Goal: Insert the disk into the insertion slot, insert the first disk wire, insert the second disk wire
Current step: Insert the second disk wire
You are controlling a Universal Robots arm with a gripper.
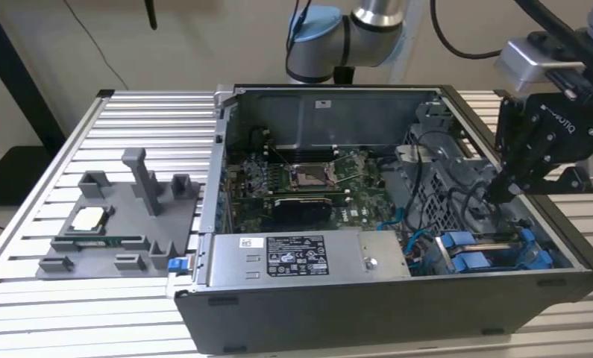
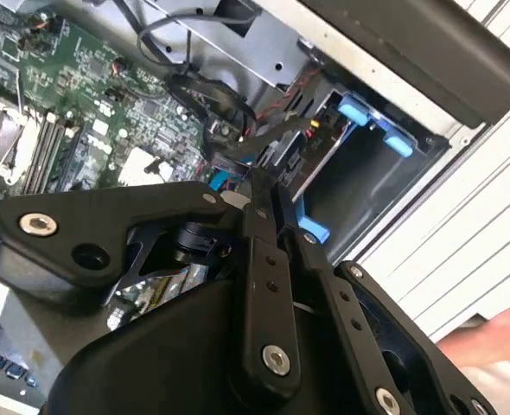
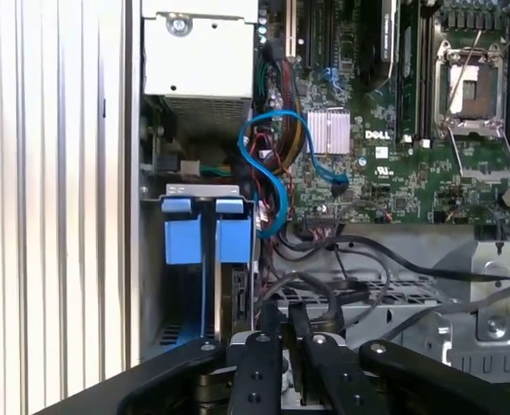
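My gripper (image 1: 497, 195) reaches down into the open computer case at the exterior view's right, just above the drive bay. In both wrist views its fingers (image 2: 259, 259) are pressed together, apparently on a flat black disk wire (image 2: 277, 137). That wire runs to the back edge of the disk (image 2: 322, 164). The silver-grey disk sits inside the insertion slot (image 2: 372, 177), framed by its blue carrier (image 2: 314, 230). The slot's blue tabs (image 3: 190, 238) lie just ahead of the gripper (image 3: 291, 316). In the exterior view the slot's blue rails (image 1: 475, 257) are directly below the fingertips.
Beside the bay is a grey power supply box (image 1: 296, 257) with a white sticker, and the green motherboard (image 1: 306, 186) lies deeper inside. Loose black cables (image 3: 324, 285) and a blue cable (image 3: 272, 164) crowd the space. A grey fixture (image 1: 127, 224) holds a small chip. A hand (image 2: 497, 333) rests outside the case.
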